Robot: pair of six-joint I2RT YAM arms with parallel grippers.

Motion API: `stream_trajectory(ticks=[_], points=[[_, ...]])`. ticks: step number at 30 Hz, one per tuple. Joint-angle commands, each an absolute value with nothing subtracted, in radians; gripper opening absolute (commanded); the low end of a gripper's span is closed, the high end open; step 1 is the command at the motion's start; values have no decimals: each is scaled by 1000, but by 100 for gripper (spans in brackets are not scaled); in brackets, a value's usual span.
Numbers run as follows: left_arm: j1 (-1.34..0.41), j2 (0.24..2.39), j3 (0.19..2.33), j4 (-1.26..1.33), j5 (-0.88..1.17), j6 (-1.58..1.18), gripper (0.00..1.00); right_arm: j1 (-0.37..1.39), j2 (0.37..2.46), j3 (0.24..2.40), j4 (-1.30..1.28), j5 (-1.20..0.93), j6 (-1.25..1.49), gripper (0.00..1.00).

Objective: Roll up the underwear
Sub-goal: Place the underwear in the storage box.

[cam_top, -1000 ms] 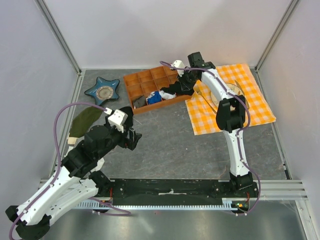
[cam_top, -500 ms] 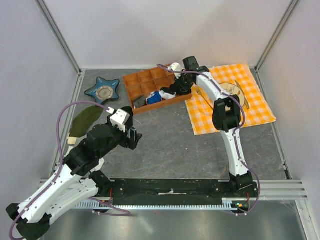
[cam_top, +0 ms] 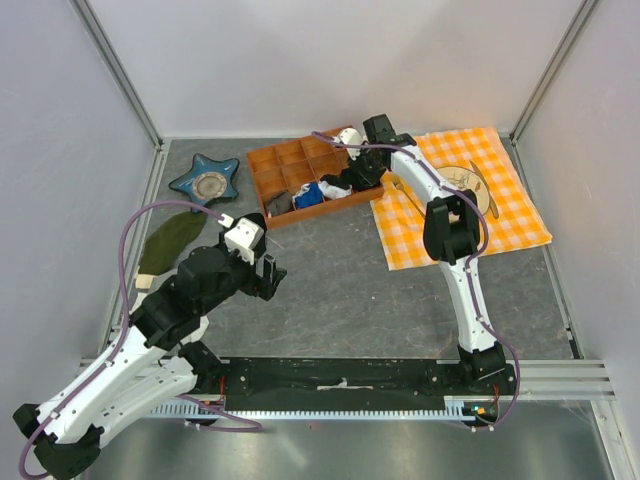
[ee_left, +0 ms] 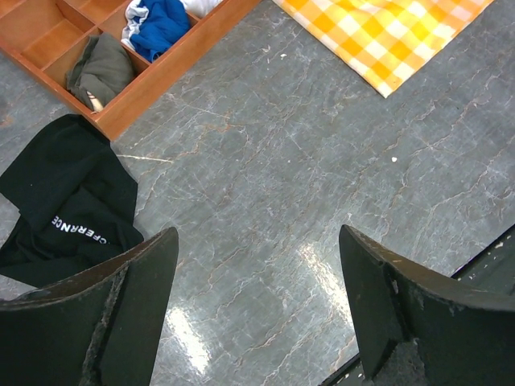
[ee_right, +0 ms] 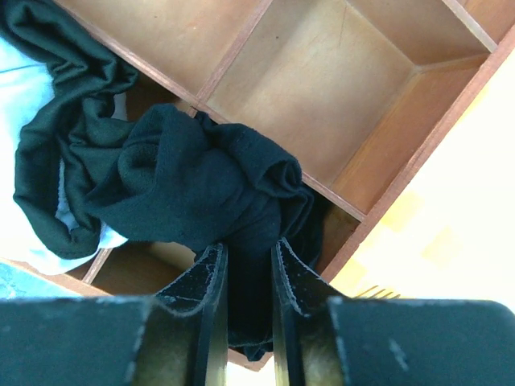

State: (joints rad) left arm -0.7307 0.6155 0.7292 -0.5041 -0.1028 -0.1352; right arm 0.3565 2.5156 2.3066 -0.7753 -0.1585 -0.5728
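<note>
The underwear (ee_right: 185, 177) is a crumpled bunch of plain black fabric hanging over the orange wooden compartment tray (ee_right: 322, 64). My right gripper (ee_right: 248, 245) is shut on a fold of it, which fills the gap between the fingers. From above, the right gripper (cam_top: 352, 180) and the black bunch (cam_top: 337, 187) sit at the tray's (cam_top: 270, 155) right end. My left gripper (cam_top: 268, 275) hovers over bare grey table, well away from the underwear. Its jaws (ee_left: 256, 233) stand wide open with nothing between them.
A smaller black cloth with white lettering (ee_left: 64, 193) lies by the tray's corner. The tray holds a blue cloth (cam_top: 308, 195) and a grey-green one (ee_left: 100, 68). An olive cloth (cam_top: 168, 240) and star-shaped dish (cam_top: 208, 182) lie left. An orange checked cloth (cam_top: 460, 200) lies right.
My right gripper has lowered the black fabric a little at the tray's right end. The left arm has shifted slightly and its jaws have narrowed a little.
</note>
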Motion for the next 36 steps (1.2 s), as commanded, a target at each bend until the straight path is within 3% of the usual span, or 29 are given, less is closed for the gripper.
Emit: stream_trajectory(ticks=[1, 12, 17, 25, 32, 36], points=[[-727, 609, 730, -499, -94, -91, 86, 353, 2530, 2270, -963, -259, -574, 28], [-726, 604, 730, -499, -94, -91, 86, 341, 2345, 2275, -905, -370, -543, 51], [-726, 603, 730, -499, -94, -91, 86, 341, 2352, 2284, -904, -370, -542, 52], [-727, 607, 730, -499, -91, -91, 86, 341, 2422, 2296, -905, -357, -532, 36], [-727, 609, 730, -499, -91, -91, 86, 337, 2516, 2299, -910, -316, -522, 12], [-727, 612, 732, -499, -91, -91, 86, 341, 2585, 2298, -923, -252, -518, 9]])
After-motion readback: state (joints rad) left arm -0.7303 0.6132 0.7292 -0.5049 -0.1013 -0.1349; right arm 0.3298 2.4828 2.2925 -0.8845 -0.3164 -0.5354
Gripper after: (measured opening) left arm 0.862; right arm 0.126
